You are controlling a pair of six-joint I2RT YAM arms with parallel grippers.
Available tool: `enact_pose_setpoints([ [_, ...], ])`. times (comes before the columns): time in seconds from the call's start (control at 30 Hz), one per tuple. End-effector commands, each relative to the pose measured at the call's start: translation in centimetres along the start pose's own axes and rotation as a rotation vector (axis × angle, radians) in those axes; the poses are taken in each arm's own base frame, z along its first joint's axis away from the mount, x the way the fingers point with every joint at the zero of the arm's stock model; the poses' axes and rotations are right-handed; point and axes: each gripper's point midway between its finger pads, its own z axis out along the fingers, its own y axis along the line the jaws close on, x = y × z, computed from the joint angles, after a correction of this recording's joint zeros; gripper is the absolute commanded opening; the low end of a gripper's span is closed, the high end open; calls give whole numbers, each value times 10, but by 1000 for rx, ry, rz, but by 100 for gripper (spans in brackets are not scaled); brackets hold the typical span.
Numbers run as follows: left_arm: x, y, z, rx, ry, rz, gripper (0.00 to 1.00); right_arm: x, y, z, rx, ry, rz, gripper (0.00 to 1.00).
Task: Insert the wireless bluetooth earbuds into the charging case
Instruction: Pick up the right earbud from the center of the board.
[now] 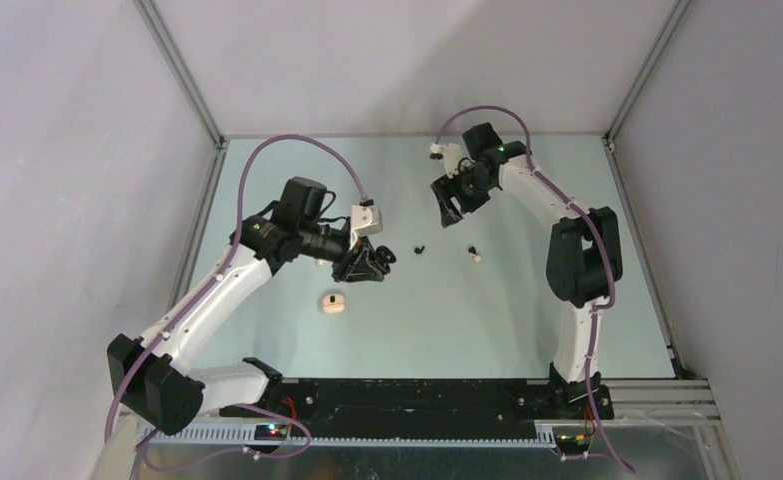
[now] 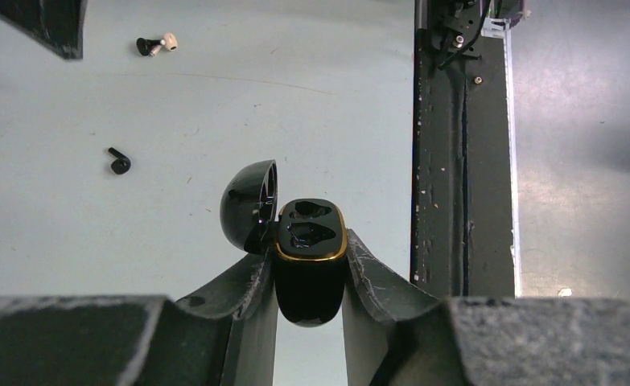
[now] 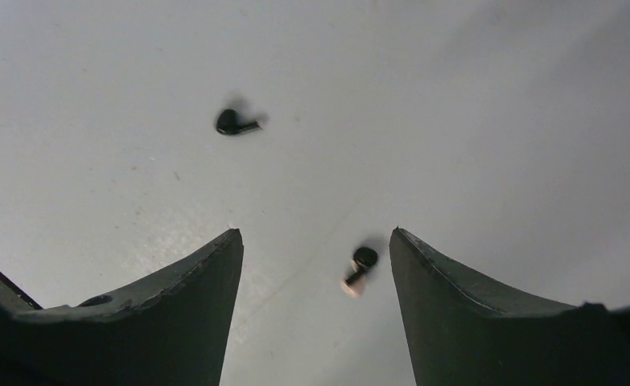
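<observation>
Right gripper (image 3: pixel 315 233) hangs over the table (image 3: pixel 496 96) with its jaws spread and nothing touching either finger. At the lower middle of its own wrist view, the left gripper (image 2: pixel 310 249) is pinched on the black charging case (image 2: pixel 310 281). The case stands upright between the fingers with its lid (image 2: pixel 249 205) swung open to the left, and two empty wells face the camera. In the top view a beige pebble-shaped piece (image 1: pixel 333 303) lies alone, low and left of centre.

A black earbud (image 3: pixel 360 268) and a cream one lie together low in the right wrist view, between the fingers but just beside the right-hand one. The other black earbud (image 3: pixel 232 121) lies in the upper left of that frame, well apart.

The step in hand looks like picking up the black earbud beside the cream one. To do it well, shift the jaws toward the right of the frame first, so the bud sits midway between them. Otherwise the nearer finger would likely nudge it and send it skidding. Then come straight down and close gently on the rounded body, not the stem. The case should be held steady, wells upward.
</observation>
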Motion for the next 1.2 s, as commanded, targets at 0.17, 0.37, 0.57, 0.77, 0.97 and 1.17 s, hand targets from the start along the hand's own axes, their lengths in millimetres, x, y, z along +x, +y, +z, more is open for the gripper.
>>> enact_pose_setpoints([
  [0.17,-14,-8,6,-2,-51,91,0,66,-64,-11,41,137,313,59],
  [0.37,-8,-12,14,14,-24,97,0,75,-79,-4,87,230,178,55],
  [0.57,-5,-11,17,14,-20,96,0,82,-105,-2,245,312,56,54],
  [0.77,-3,-12,19,21,-16,95,0,89,-96,8,259,350,13,54],
  [0.97,-2,-12,19,18,-17,96,0,103,-78,20,254,395,-59,54],
  [1.17,-2,-12,19,18,-17,96,0,110,-61,27,216,406,-67,53],
])
